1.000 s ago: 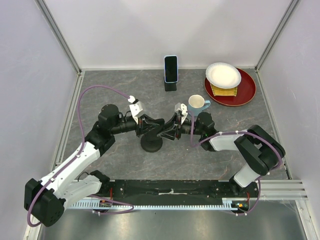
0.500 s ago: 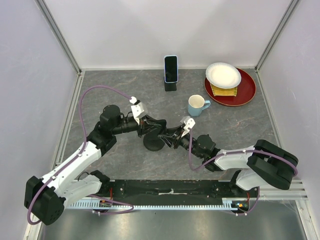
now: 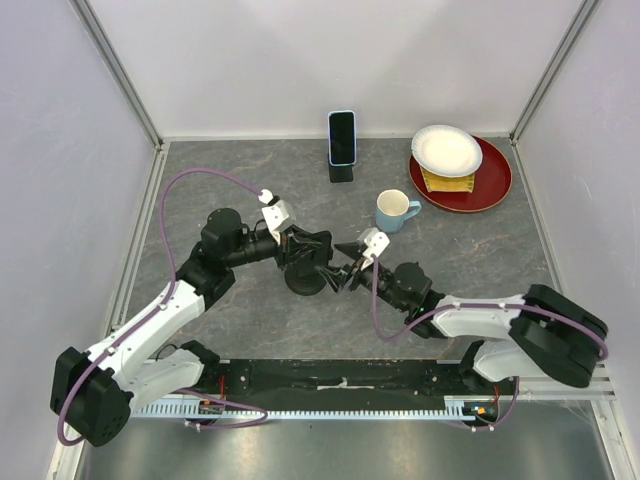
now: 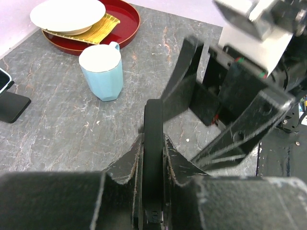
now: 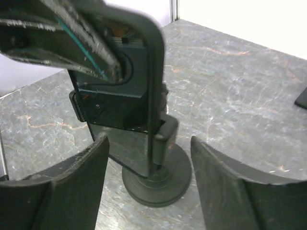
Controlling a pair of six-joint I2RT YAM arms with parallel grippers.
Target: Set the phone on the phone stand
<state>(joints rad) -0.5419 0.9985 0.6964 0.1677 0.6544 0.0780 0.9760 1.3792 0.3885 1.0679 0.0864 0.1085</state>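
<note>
A black phone [image 5: 125,103] stands upright on edge against the holder of a black round-based phone stand [image 5: 158,182] in the middle of the table [image 3: 450,240]. My left gripper [image 3: 312,252] is shut on the phone; in the left wrist view the phone [image 4: 153,139] shows edge-on between its fingers [image 4: 128,165]. My right gripper [image 3: 343,262] is open just right of the stand [image 3: 304,284], facing it, and touches nothing. In the right wrist view its gripper [image 5: 149,143] frames the phone and stand. I cannot tell whether the phone sits fully in the holder.
A second phone [image 3: 342,136] stands on another stand [image 3: 341,172] at the back centre. A light blue mug [image 3: 393,210] is right of the middle. A red tray [image 3: 487,185] with a white plate [image 3: 446,149] and a yellow item sits at the back right.
My right gripper has barely moved beside the stand and is opening wider. The left gripper stays shut on the phone at the stand.
</note>
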